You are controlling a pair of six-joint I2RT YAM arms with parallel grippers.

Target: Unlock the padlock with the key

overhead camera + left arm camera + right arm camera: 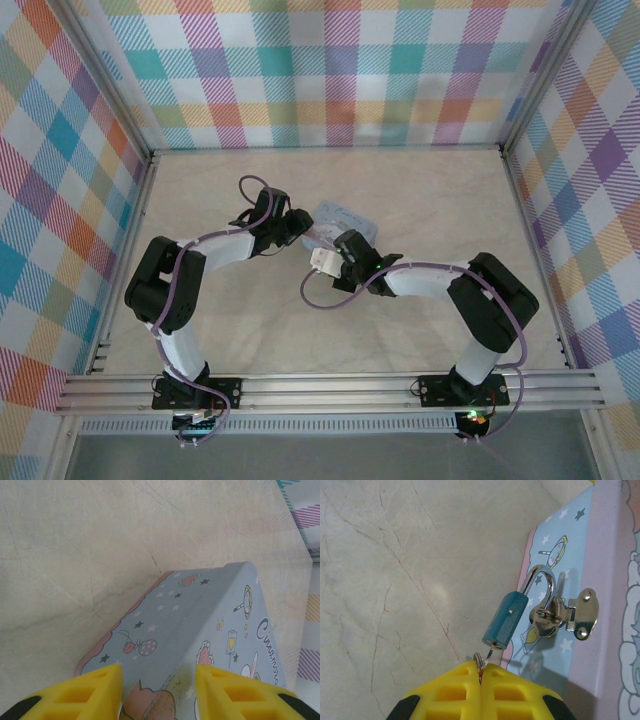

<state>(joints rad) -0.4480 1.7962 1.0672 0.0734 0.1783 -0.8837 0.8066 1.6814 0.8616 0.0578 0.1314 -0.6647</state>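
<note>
Right gripper (481, 674) is clenched on the key (490, 655), with a small ring (478, 658) pinched alongside. Key is seated in the bottom of the padlock (506, 620), which is hung at a slant by its shackle through the hasp (580, 614) on the box (555, 555), above the table (395, 580). Left gripper (157, 680) is part-spread, the box end below and between its fingers, not grasped. Shackle release cannot be judged. Risks: key bent or slipped from the pads if twisted off-axis, since only its end is held; padlock swung on the hasp instead of the cylinder being turned; box dragged as the left gripper does not hold it yet. Readable: script starting "Cinn" on the box, remainder cropped; nothing legible on the padlock.
</note>
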